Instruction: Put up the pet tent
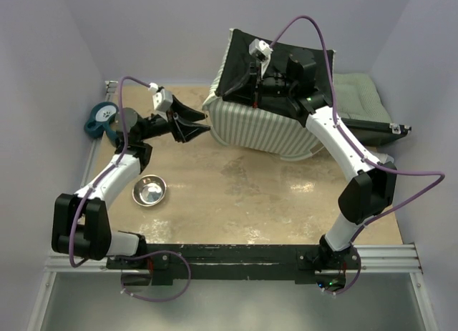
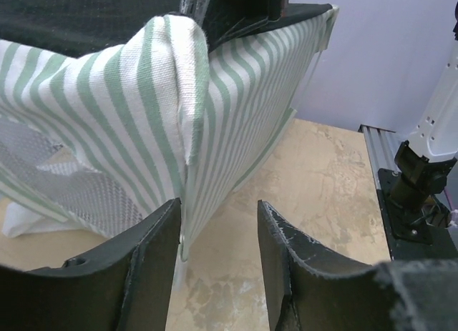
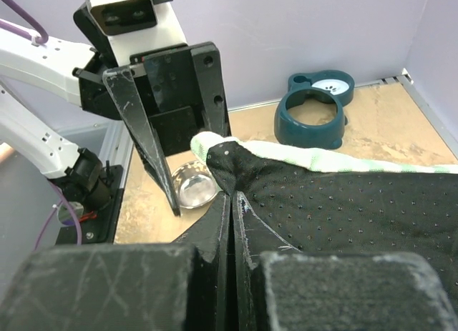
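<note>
The pet tent (image 1: 257,124) stands at the far side of the bench (image 1: 250,195), partly raised, with its black dotted panel on top and its striped wall hanging down; the step in hand seems to be pulling it into shape. The right hand (image 3: 230,202) reaches in about level from the right and is closed fully on the panel's edge. The left hand (image 2: 218,209) is about level and half open, holding nothing; the striped corner lies between its 2 fingers. Next, it probably must close there and pull outward gently.
</note>
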